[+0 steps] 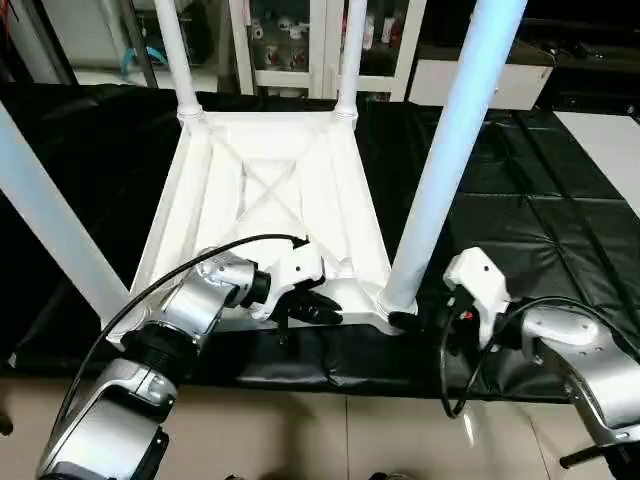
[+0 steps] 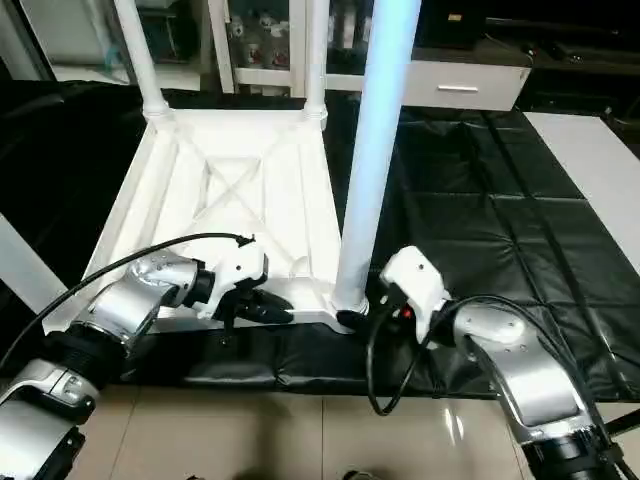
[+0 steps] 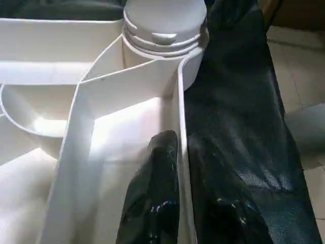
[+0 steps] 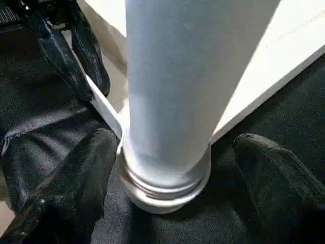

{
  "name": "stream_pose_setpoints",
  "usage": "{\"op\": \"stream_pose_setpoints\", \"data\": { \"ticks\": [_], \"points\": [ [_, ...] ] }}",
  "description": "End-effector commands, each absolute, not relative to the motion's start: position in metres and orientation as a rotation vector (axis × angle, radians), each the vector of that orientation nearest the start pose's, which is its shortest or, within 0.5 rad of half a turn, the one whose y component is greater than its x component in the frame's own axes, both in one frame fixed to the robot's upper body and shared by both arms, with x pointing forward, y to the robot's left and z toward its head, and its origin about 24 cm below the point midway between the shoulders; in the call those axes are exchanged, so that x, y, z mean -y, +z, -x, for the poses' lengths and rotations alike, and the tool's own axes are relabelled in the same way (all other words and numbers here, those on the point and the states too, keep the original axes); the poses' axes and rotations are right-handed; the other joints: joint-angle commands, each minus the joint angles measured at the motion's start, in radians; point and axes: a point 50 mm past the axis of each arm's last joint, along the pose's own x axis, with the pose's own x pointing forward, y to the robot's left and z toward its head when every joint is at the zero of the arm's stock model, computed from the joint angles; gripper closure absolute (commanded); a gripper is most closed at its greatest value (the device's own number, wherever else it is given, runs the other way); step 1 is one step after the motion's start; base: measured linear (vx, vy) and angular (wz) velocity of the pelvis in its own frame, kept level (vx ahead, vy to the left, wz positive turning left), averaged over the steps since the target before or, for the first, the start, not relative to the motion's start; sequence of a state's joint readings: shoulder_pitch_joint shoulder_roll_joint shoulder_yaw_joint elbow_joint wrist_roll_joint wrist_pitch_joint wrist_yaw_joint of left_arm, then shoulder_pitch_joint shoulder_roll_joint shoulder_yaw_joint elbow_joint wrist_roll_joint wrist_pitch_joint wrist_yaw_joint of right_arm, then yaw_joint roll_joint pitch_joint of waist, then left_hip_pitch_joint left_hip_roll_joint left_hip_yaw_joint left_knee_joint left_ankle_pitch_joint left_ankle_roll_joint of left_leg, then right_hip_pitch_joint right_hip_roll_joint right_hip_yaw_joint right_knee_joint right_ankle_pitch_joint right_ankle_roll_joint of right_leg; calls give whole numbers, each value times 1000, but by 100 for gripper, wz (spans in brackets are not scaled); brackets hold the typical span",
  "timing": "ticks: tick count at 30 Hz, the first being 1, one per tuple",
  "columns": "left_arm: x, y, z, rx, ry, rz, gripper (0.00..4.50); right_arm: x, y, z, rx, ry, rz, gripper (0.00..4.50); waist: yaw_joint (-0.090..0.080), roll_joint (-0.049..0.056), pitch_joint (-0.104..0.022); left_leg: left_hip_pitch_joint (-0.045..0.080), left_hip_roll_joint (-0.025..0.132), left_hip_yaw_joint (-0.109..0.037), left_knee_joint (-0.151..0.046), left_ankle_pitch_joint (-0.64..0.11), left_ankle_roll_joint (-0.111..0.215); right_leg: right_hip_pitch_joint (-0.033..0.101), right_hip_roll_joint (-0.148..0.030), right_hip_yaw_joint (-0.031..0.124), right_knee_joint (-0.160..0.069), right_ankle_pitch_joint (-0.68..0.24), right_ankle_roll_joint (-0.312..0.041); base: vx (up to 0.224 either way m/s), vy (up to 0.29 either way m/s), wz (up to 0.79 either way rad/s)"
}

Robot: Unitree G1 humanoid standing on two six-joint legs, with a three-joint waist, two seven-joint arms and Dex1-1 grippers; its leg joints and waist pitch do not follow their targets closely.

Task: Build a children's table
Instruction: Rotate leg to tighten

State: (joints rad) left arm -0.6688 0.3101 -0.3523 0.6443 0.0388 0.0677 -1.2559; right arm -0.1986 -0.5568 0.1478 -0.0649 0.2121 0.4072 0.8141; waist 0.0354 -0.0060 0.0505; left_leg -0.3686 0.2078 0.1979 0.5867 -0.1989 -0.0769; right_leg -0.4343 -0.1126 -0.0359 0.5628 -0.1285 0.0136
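We are working on a black padded mat spread over a pale tiled floor, with white shelving behind it.

Nearest to us, the left gripper pinches the near rim of the top: in its wrist view one finger lies inside the rim wall and the other outside, so the jaws are clenched on that thin edge. To its right, the right gripper sits at the foot of the near right leg. From its wrist camera a finger stands on each side of the leg's collar without touching it, so we read those jaws as released and spread wide.

The top lies upside down on the mat, its X-ribs facing up. The near right leg stands upright in its corner socket, its threaded collar sunk most of the way in. A near left leg slants across the left edge of the head view; we cannot see where its foot meets the top. Farther off, the far left leg and the far right leg rise from the back corner sockets.

By our judgement all four legs are in place and the build is close to done. What looks left is to check that the near legs are fully seated, then turn the table onto its feet.
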Motion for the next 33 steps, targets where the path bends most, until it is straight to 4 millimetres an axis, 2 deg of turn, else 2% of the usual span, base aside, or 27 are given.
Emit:
{"op": "stream_pose_setpoints", "data": {
  "ticks": [1,4,7,15,18,22,23,26,28,33],
  "points": [
    [-104,41,-314,-519,-1474,-453,414,176,77,-267,-338,917,287,54,-3,-8,-55,6,12,2,-74,-216,70,55,-10,16,-47,-238,-214,0,0,0],
    [-104,40,-314,-528,-1473,-436,414,178,75,-266,-354,923,298,54,-3,-8,-55,6,12,0,-76,-237,59,55,-10,16,-50,-273,-203,0,0,0],
    [-105,39,-313,-550,-1487,-430,448,179,72,-265,-374,934,313,54,-3,-8,-56,8,12,1,-75,-237,57,54,-9,16,-49,-264,-204,0,0,0],
    [-106,38,-310,-587,-1520,-442,448,178,64,-271,-399,926,333,54,-5,-8,-60,6,11,2,-71,-201,70,58,-10,15,-43,-220,-230,0,0,0],
    [-105,39,-310,-582,-1524,-436,448,175,62,-278,-386,906,307,54,-5,-10,-62,8,11,2,-68,-197,71,58,-10,15,-41,-218,-233,0,0,0],
    [-105,39,-310,-583,-1525,-430,448,170,62,-281,-367,919,255,54,-3,-9,-64,9,11,3,-66,-170,80,59,-9,15,-36,-181,-244,0,0,0],
    [-105,38,-309,-583,-1525,-427,450,170,62,-281,-362,922,240,70,-3,-12,-64,9,11,3,-66,-165,83,60,-9,15,-35,-173,-247,0,0,0],
    [-104,38,-309,-584,-1526,-421,450,169,62,-281,-363,928,233,80,-2,-11,-64,7,10,4,-65,-156,92,62,-10,15,-33,-164,-254,0,0,0],
    [-104,38,-308,-585,-1527,-418,450,170,60,-281,-367,930,226,103,-2,-10,-63,8,11,3,-65,-161,90,62,-10,15,-35,-176,-252,0,0,0],
    [-104,38,-307,-589,-1531,-417,450,170,59,-279,-368,936,215,126,-3,-10,-62,7,10,3,-65,-174,86,60,-9,15,-36,-190,-247,0,0,0]
  ]
}}
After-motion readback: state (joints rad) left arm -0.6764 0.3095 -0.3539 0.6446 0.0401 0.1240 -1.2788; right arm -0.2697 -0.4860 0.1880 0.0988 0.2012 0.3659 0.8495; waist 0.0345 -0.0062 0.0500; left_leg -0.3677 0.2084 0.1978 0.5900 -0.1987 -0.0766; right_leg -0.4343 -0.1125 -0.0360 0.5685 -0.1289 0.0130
